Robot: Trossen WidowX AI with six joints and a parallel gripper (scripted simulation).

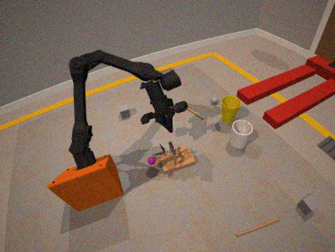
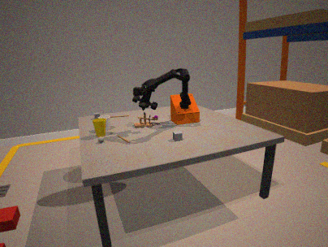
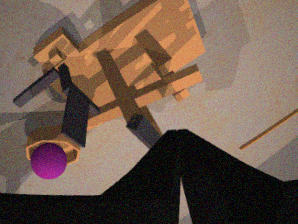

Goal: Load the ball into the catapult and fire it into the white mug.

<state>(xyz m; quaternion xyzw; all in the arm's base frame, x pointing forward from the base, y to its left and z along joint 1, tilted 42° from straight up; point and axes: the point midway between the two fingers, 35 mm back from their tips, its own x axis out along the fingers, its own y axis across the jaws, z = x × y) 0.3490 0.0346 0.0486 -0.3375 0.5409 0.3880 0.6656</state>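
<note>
The purple ball (image 1: pixel 152 160) (image 2: pixel 156 117) (image 3: pixel 49 161) sits in the small cup at the end of the catapult's arm. The wooden catapult (image 1: pixel 184 164) (image 2: pixel 142 125) (image 3: pixel 187 35) stands on the table, its ball end toward the orange base and its other end roughly toward the mugs. The white mug (image 1: pixel 239 140) (image 2: pixel 107 121) stands upright beyond it. My gripper (image 1: pixel 171 131) (image 2: pixel 143 109) (image 3: pixel 177 139) is shut and empty, pointing down above the catapult. In the wrist view its tips overlap the end of a dark catapult piece; contact cannot be told.
A yellow cup (image 1: pixel 230 109) (image 2: pixel 100 128) stands beside the white mug. A small pale ball (image 1: pixel 214 100) (image 2: pixel 101 140) lies near it. Grey cubes (image 1: pixel 125 113) (image 2: pixel 177 136) and thin wooden sticks (image 1: pixel 258 227) (image 3: pixel 270 128) lie around. The orange base (image 1: pixel 89 186) (image 2: pixel 184 116) carries my arm.
</note>
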